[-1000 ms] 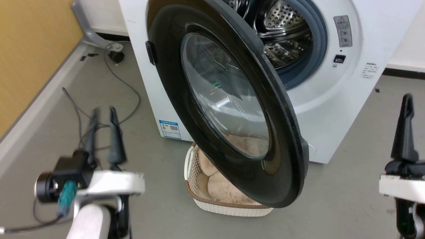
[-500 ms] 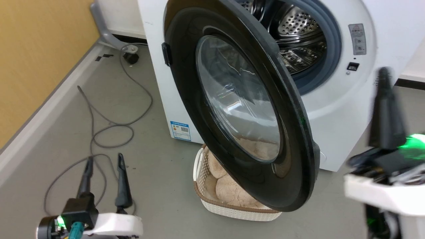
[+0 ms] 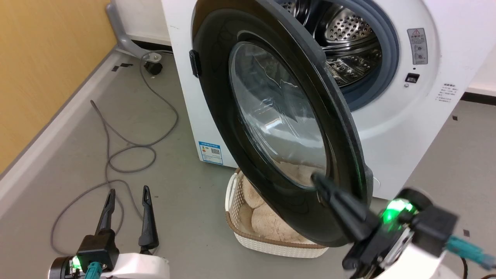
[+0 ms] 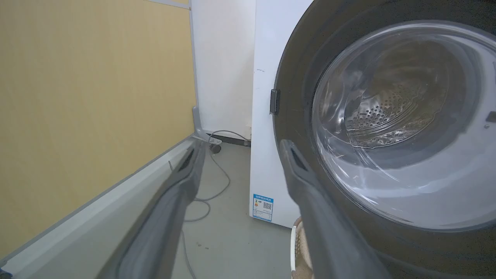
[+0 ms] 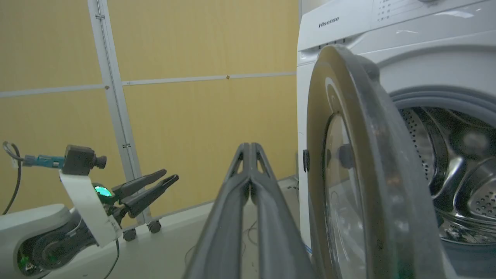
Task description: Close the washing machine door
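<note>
Meeting tip to tip on nothing, the dark fingers [image 5: 228,209] of the right gripper [image 5: 250,148] were seen beside (contact unclear) the large round black-rimmed glass door [image 3: 271,116], swung open from the white front-loading washer [image 3: 391,131]; the left gripper [image 3: 129,190] was held spread, empty.

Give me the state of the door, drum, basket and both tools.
washing machine door: open, swung partway out.
drum: exposed, no laundry visible.
basket: under door, holding beige fluffy items.
left tool: open, empty, clear of door.
right tool: shut, empty, tip at door's outer face; contact unclear.
</note>
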### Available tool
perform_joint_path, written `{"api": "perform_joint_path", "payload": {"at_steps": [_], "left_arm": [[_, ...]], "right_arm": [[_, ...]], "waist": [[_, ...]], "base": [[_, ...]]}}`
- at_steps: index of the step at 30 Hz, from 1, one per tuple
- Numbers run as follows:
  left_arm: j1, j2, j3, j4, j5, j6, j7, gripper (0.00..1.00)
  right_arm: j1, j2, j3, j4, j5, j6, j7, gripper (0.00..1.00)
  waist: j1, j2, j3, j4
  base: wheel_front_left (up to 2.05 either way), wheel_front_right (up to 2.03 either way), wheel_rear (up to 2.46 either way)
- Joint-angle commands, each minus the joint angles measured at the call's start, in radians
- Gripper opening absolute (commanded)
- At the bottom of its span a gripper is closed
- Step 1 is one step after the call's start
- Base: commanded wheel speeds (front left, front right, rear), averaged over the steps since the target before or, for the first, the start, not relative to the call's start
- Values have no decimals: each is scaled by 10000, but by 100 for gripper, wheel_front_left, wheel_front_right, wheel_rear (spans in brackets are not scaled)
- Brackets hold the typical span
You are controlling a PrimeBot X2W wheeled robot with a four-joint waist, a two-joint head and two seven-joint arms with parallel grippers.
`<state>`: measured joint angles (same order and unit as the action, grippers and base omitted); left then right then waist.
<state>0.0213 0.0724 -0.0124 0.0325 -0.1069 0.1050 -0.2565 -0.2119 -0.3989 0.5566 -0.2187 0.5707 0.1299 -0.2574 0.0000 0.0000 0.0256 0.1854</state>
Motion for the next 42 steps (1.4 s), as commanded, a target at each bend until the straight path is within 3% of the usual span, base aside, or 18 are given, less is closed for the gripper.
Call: {"api": "perform_joint_path", "payload": {"at_steps": [1, 7, 12, 18, 27, 34, 42], "left_arm": [[97, -72, 67, 11, 69, -41, -53, 100], [65, -145, 150, -56, 183, -55, -53, 100], [-7, -178, 103, -99, 308, -66, -53, 100], [-198, -201, -20, -128, 384, -65, -53, 100], [-733, -216, -291, -267, 410, -35, -53, 100], [-1371, -219, -572, -525, 333, 86, -53, 100], [-2023, -220, -936, -735, 146, 261, -53, 100]], "right_arm": [[-159, -330, 359, 309, -42, 8, -44, 0], [-187, -955, 1101, 1427, -397, 8, -44, 0], [-138, -1041, 941, 2367, -702, 8, -44, 0], [-159, -879, 139, 3217, -950, 8, -44, 0], [-725, -394, -2132, 4329, -1278, 8, -44, 0], [-2381, -234, -3157, 5891, -1732, 8, -44, 0], [-4578, -498, -3426, 7267, -2228, 8, -44, 0]], "waist": [[0, 0, 36, -55], [0, 0, 164, -246], [0, 0, 338, -393], [0, 0, 631, -499], [0, 0, 1404, -490], [0, 0, 2368, -379], [0, 0, 3403, -184]], "base": [[0, 0, 0], [0, 0, 0], [0, 0, 0], [0, 0, 0], [0, 0, 0], [0, 0, 0], [0, 0, 0]]}}
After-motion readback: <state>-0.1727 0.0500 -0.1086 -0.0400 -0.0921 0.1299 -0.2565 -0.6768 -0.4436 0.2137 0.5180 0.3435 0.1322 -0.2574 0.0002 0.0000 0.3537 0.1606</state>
